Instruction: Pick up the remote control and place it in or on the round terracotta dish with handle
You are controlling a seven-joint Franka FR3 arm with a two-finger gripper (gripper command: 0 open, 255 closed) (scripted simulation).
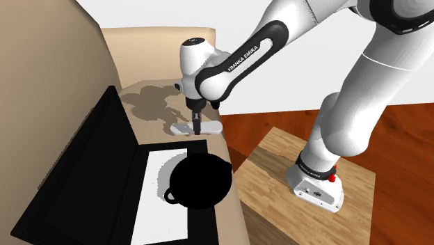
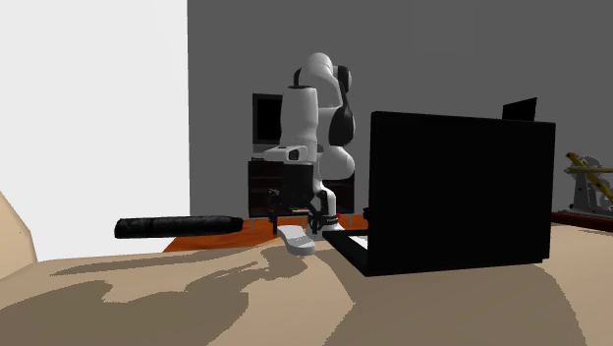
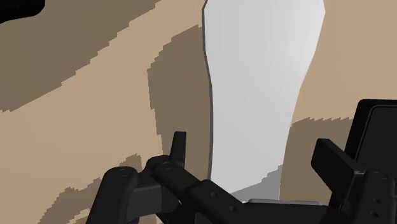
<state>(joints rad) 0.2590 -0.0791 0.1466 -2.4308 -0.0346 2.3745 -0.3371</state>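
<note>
Remote [image 3: 261, 76]: pale grey, lying flat.
Hand [image 3: 257, 156]: open, fingers astride it, not gripping.
Dish [image 1: 202, 182]: black, lying apart.

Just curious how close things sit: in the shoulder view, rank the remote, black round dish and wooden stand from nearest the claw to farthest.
1. remote, directly under the claw.
2. black round dish, toward that view's bottom edge.
3. wooden stand, at the lower right.
</note>
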